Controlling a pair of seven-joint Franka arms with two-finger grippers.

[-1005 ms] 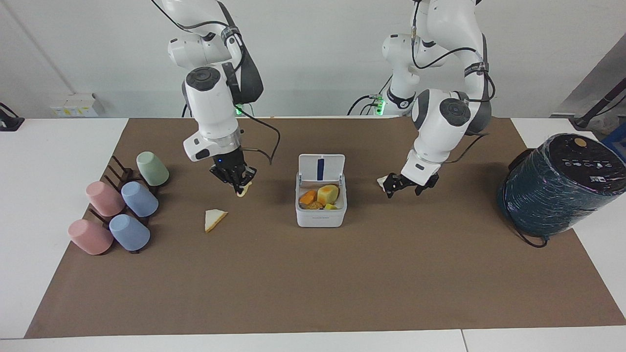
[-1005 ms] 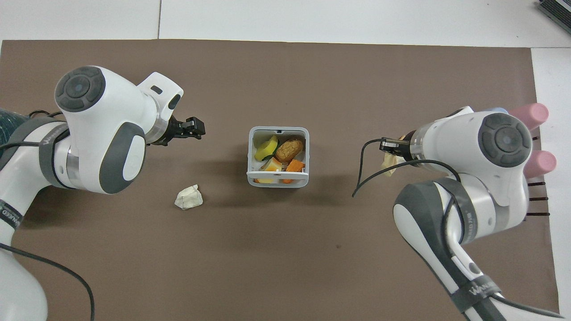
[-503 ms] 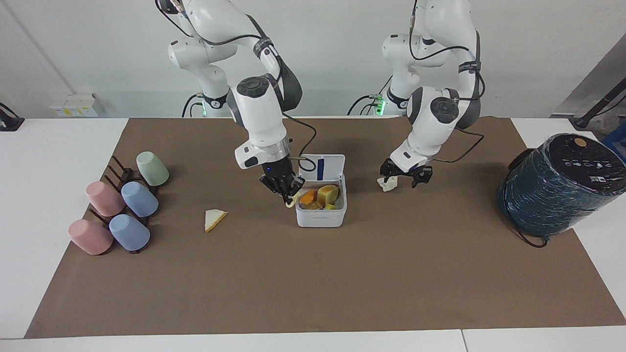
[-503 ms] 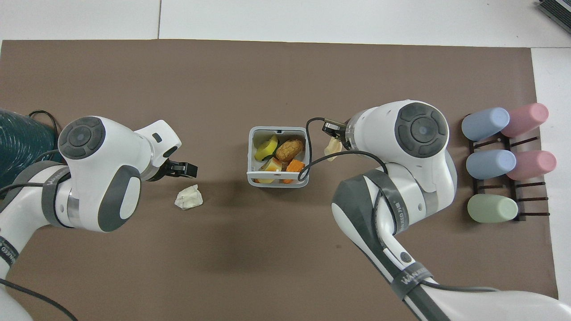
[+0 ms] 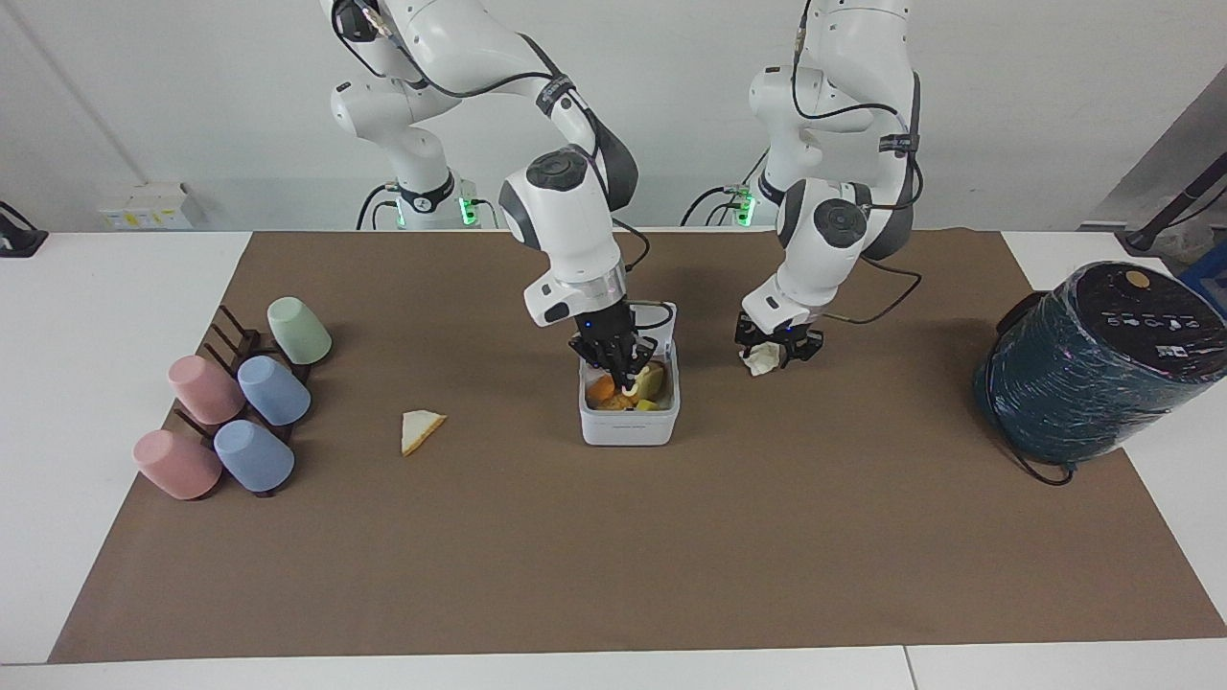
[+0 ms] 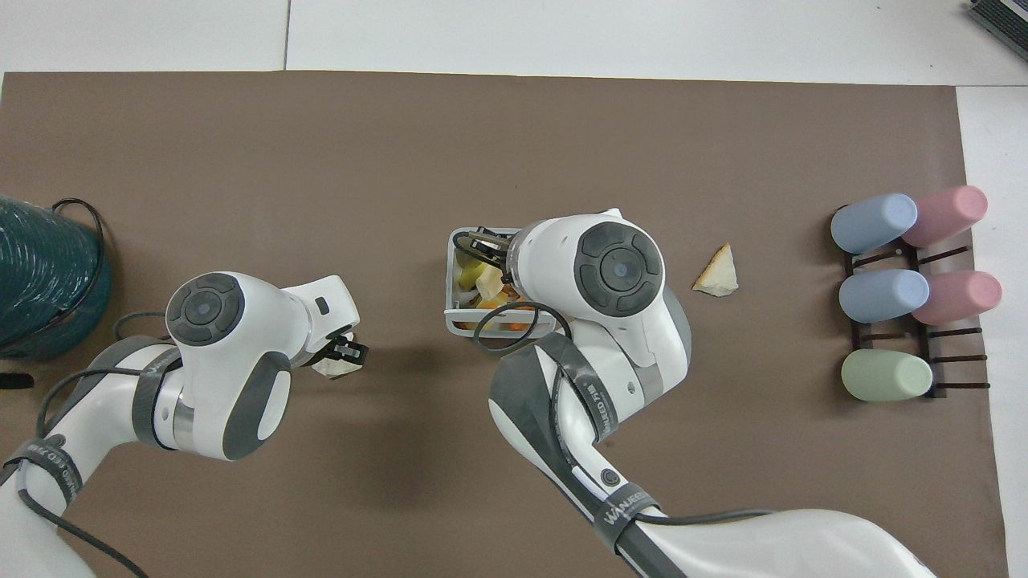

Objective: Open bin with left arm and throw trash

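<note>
The white bin (image 5: 628, 428) stands open mid-table, holding several pieces of food. Its raised lid (image 5: 665, 314) is mostly hidden by my right arm. My right gripper (image 5: 628, 376) is over the open bin, opening to let go of the yellowish curved piece (image 5: 634, 382); in the overhead view the gripper (image 6: 482, 269) and piece (image 6: 487, 282) sit over the bin (image 6: 451, 309). My left gripper (image 5: 773, 351) is low and open, its fingers around the paper wad (image 5: 762, 360), which also shows in the overhead view (image 6: 329, 368). The cream wedge (image 5: 420, 429) lies on the mat toward the right arm's end.
A rack of pastel cups (image 5: 273, 390) lies at the right arm's end of the table. A big dark teal cylinder (image 5: 1093, 369) with a cable stands at the left arm's end. A brown mat (image 5: 613, 556) covers the table.
My right gripper carried the yellowish piece from near the cups to over the bin. My left gripper moved toward the robots and came down around the paper wad.
</note>
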